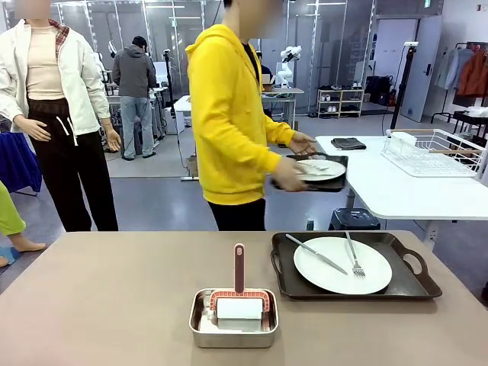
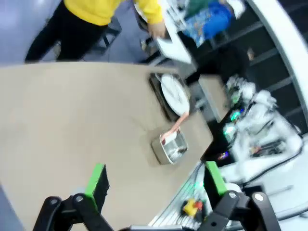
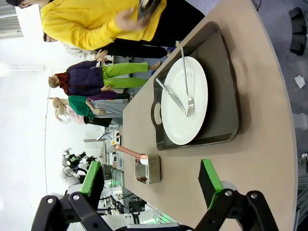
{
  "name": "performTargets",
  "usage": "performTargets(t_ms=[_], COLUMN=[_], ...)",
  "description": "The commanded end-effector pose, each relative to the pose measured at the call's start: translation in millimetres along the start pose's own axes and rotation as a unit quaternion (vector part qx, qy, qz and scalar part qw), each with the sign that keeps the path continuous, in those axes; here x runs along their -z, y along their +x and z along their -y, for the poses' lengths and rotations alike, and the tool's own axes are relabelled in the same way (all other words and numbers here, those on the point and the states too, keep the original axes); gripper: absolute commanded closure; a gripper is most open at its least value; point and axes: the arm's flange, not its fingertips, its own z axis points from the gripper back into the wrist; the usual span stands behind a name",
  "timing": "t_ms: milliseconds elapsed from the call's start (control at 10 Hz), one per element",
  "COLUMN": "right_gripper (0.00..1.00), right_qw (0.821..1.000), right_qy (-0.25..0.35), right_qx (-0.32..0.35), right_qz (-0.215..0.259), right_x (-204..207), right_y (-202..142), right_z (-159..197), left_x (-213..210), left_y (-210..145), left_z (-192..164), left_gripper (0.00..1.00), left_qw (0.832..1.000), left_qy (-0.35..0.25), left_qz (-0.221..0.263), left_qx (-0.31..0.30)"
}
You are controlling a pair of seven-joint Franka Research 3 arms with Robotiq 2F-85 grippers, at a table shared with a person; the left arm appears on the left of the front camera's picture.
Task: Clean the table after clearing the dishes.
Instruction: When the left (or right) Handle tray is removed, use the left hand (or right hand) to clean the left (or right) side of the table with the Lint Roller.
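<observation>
ok, status: both arms hang above the table (image 1: pixel 114 305). left gripper (image 2: pixel 156 179) has its jaws wide apart with nothing between them, and so does the right gripper (image 3: pixel 150 179).

dishes: one tray (image 1: pixel 415 288) sits on the right half of the table, carrying a plate (image 1: pixel 335 274) with a knife (image 1: pixel 315 254) and a fork (image 1: pixel 354 259) lying loose on it. the person (image 1: pixel 229 114) at the far side holds the second tray (image 1: pixel 332 183), also with a plate, at the edge of the white table (image 1: pixel 381 191). so my read is that clearing is only half done.

the steel pan (image 1: pixel 232 335) sits near centre, just left of the tray, with the cleaning tool (image 1: pixel 239 305) in it, pink handle upright.

risks:
- wiping now runs the tool into the tray on the table and shoves it toward the right edge.
- the cutlery is loose, so any tilt or bump of the tray could send it sliding off.
- the pan looks light. an off-centre grab on the handle could drag or tip it.
- the person will likely reach back in for the tray, so an arm moving right may meet a hand.
</observation>
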Motion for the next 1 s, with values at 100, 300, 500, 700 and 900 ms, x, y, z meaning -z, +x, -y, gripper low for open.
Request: performTargets(t_ms=[100,300,500,700,900], right_gripper=[0.00,0.00,0.00,0.00,0.00], right_qw=[1.000,1.000,1.000,1.000,1.000], right_qy=[0.004,0.004,0.004,0.004,0.004], right_qx=[-0.002,-0.002,-0.002,-0.002,-0.002], right_qz=[0.001,0.001,0.001,0.001,0.001], right_x=[-1.2,-1.2,-1.2,-1.2,-1.2], right_y=[-0.9,-0.9,-0.9,-0.9,-0.9], right_z=[-1.9,-1.9,-1.9,-1.9,-1.9], left_x=[78.6,167.1,253.6,335.7,398.6], left_y=[77.5,110.9,97.7,67.9,43.0], left_z=[117.8,202.1,254.6,284.1,290.0], left_gripper=[0.00,0.00,0.00,0.00,0.00], left_qw=[0.964,0.902,0.824,0.756,0.708], left_qy=[0.040,0.024,0.019,0.000,-0.005], left_qz=[-0.126,-0.240,-0.352,-0.429,-0.480], left_qx=[0.232,0.359,0.444,0.494,0.518])
